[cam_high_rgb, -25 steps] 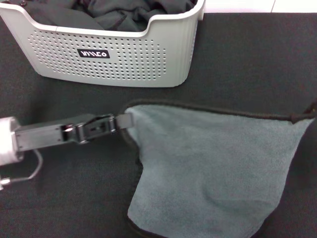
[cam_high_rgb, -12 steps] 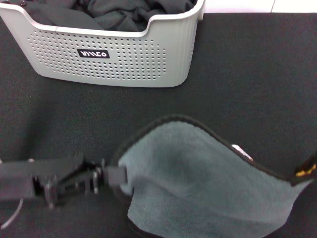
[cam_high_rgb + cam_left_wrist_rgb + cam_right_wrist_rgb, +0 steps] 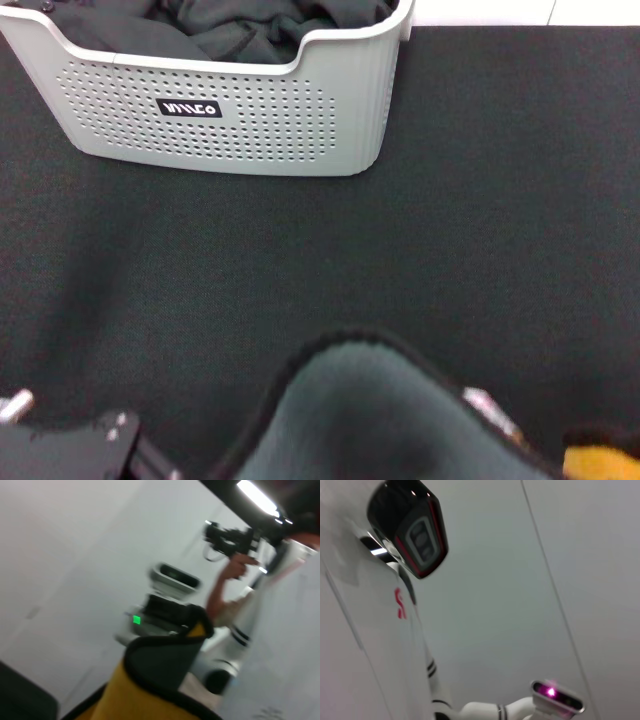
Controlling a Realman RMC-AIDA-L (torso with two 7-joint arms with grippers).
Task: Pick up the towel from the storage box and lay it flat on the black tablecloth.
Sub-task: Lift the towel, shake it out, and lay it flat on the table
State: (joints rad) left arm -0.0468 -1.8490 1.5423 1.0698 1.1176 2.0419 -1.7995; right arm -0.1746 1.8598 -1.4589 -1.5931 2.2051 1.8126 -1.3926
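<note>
The towel (image 3: 375, 420) is bunched at the near edge of the head view, its grey-teal face up, black border arched, and an orange-yellow bit (image 3: 600, 463) showing at its right corner. It hangs over the black tablecloth (image 3: 500, 200). My left gripper (image 3: 120, 447) sits at the near left, right beside the towel's left edge, with its fingertips cut off by the frame. The left wrist view shows the towel (image 3: 160, 670) close up, yellow face with a grey folded corner. The storage box (image 3: 250, 130) stands at the far left. My right gripper is out of view.
Plain black garments (image 3: 240, 25) fill the storage box. Bare black cloth stretches between the box and the towel. A white strip of floor (image 3: 480, 10) lies beyond the cloth's far edge. In the left wrist view a person's arm (image 3: 225, 587) holds a device.
The towel and my left gripper have moved towards me, nearly out of the head view. The towel went from spread wide to bunched, and its right corner now shows yellow.
</note>
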